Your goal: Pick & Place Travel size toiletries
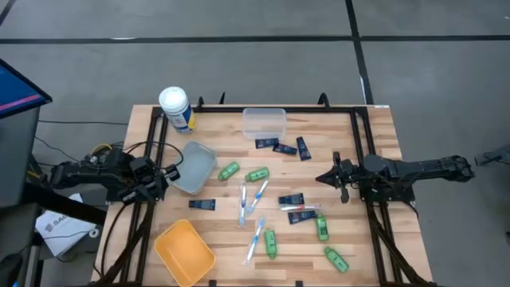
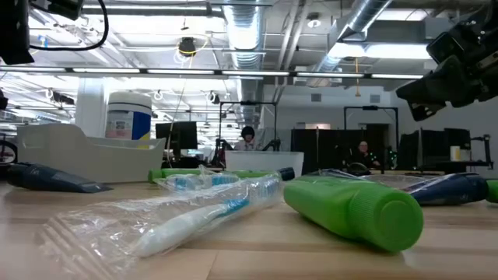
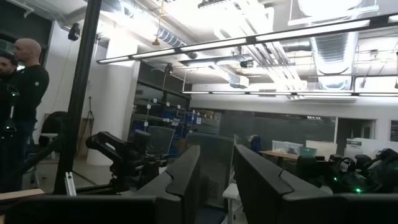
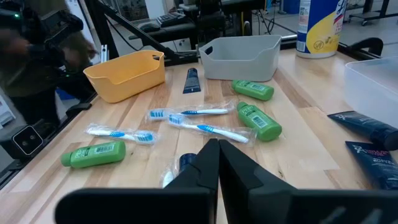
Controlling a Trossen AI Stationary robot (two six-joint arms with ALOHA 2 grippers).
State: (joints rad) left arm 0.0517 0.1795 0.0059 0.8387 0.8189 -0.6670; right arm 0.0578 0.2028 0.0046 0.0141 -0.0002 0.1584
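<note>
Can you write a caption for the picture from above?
Green bottles, toothbrushes and three bins between two waiting grippers.

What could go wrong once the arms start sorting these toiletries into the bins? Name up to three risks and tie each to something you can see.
1. The wrapped toothbrushes lie crossed and touching; a pinch there may lift two, or only slip on the crinkled wrap.
2. The green bottles lie on their sides, so a nudge could roll them.
3. The left tool sits right beside the grey bin, so moving out could bump it. The right tool is shut, away from the items.
</note>
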